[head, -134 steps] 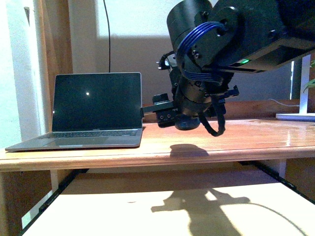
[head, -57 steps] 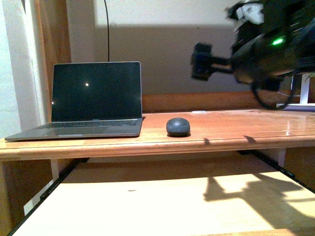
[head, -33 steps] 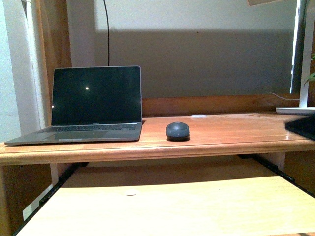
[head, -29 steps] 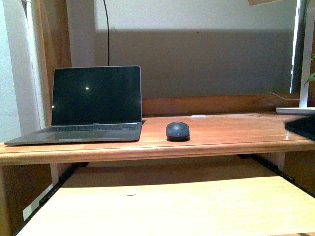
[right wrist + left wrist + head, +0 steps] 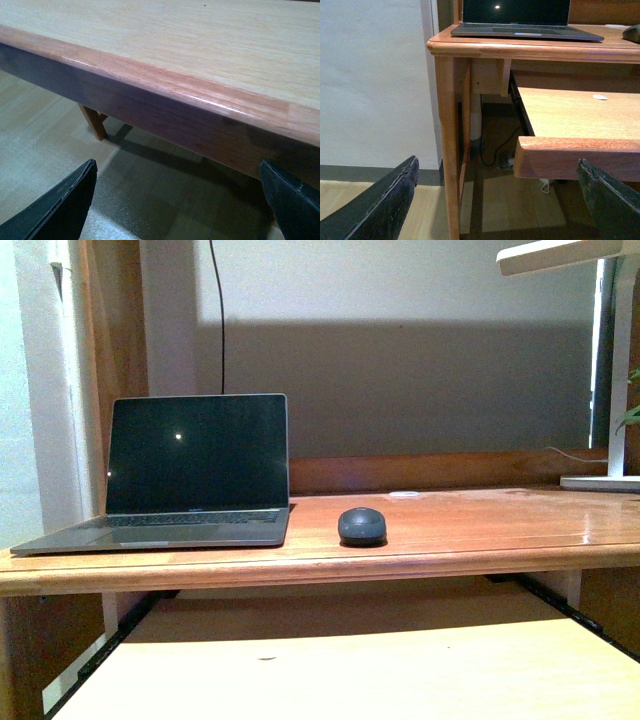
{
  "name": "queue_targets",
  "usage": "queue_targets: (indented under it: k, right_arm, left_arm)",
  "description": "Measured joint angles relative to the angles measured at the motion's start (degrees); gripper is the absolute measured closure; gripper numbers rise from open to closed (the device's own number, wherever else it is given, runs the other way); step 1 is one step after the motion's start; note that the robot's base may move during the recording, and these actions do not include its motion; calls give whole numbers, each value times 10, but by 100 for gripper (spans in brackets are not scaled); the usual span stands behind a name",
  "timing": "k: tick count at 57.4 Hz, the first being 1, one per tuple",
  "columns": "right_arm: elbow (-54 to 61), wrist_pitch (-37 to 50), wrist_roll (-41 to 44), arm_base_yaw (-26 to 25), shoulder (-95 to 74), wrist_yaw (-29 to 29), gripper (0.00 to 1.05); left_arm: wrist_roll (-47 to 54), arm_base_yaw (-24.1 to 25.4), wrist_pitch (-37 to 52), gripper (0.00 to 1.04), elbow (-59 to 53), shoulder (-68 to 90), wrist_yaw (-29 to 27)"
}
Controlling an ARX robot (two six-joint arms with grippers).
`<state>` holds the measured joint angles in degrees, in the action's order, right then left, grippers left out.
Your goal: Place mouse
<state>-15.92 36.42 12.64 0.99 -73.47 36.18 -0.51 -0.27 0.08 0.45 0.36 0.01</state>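
The mouse (image 5: 362,525), a small dark grey dome, rests on the wooden desk top (image 5: 480,520) just right of the laptop (image 5: 190,475). Its edge also shows at the far corner of the left wrist view, mouse (image 5: 633,33). No arm appears in the front view. My left gripper (image 5: 497,200) is open and empty, low by the desk leg and below the pull-out shelf (image 5: 575,155). My right gripper (image 5: 177,202) is open and empty, below the front edge of a wooden board (image 5: 165,95), over the floor.
The open laptop has a dark screen. A pull-out shelf (image 5: 330,670) lies under the desk top. A white lamp base (image 5: 600,482) stands at the far right with its head (image 5: 560,254) above. A cable (image 5: 221,310) runs up the wall. Cables (image 5: 500,155) lie under the desk.
The right arm left the mouse on the desk beside the laptop, rose, swung right and withdrew out of the front view. The camera view has shifted slightly since half a second ago.
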Motion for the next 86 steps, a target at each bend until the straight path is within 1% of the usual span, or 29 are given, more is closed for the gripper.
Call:
queue_targets:
  k: [9,18,23,31,35,50,61,78,86]
  right_arm:
    - [-7,49,-14,46,-46,-57,7]
    - [-47,91,-49,94,-111,-133,7]
    - [-102,104,-83,135,-164,-195,7]
    - [-206,90,-121,194,-237,-286,7]
    - [-243,79,-131,212,-259,-312,7]
    - [-347,46,-134,261,-327,-377,7]
    - [-419,29,-147,283,-379,-424,7]
    - [-503,4,-172,292,-429,-477,7]
    - [-513,0,-188,293,-436,-492,7]
  left_arm:
    - [0,0,0,8,0,0,0]
    - [0,0,0,8,0,0,0]
    - [0,0,0,8,0,0,0]
    - [0,0,0,8,0,0,0]
    - [0,0,0,8,0,0,0]
    - [0,0,0,8,0,0,0]
    - [0,0,0,8,0,0,0]
    - [0,0,0,8,0,0,0]
    - [0,0,0,8,0,0,0]
